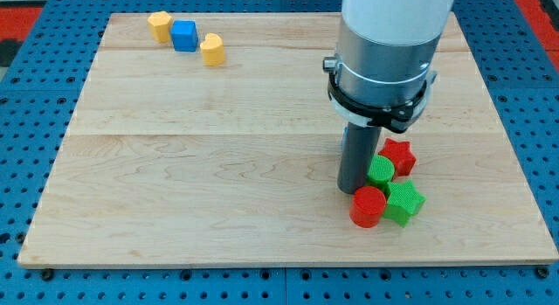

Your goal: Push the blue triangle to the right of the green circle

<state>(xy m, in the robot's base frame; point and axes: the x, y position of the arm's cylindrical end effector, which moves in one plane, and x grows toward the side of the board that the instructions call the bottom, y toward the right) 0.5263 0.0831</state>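
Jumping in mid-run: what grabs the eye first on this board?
The arm's big pale cylinder dominates the view's top right, my tip touching a tight cluster: green circle, red star, red cylinder, green star. Far top left sit two yellow blocks flanking a blue block.

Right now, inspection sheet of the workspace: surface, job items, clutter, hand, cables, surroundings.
Surface: wooden board, lying flat.
Job's things: green circle at the view's right; one blue block, top left, looks cube-like, another is partly hidden behind my tip; no triangle made out.
Clutter: left yellow block and right yellow block flank the blue; red star, red cylinder, green star crowd the circle.
Hand: none; my tip just left of the circle.
Cables: nothing seen.
Surroundings: blue pegboard.
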